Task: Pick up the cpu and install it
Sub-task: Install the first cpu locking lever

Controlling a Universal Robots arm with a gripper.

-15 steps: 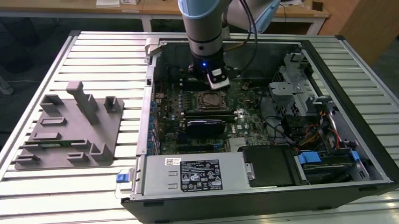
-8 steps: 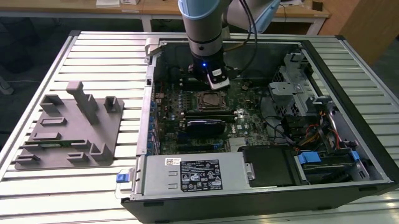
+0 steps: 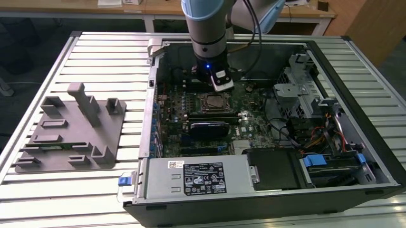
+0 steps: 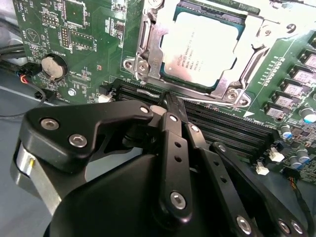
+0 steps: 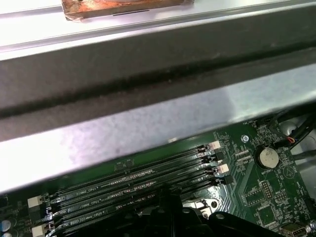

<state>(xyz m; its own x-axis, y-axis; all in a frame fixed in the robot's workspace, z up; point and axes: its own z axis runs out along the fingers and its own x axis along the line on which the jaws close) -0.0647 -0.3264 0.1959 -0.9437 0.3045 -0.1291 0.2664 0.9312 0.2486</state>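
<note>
The cpu [image 4: 200, 47] sits seated in its socket [image 4: 148, 54]; the end effector [image 4: 170, 101], fingers pressed together and empty, hangs just beside it over the memory slots [image 4: 232, 128].

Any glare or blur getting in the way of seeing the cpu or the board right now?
In the second wrist view strong glare washes out much of the cpu's lid; the gripper looms dark and soft up close. In the first wrist view glare washes out the case wall. The exterior view leaves the motherboard dim.
</note>
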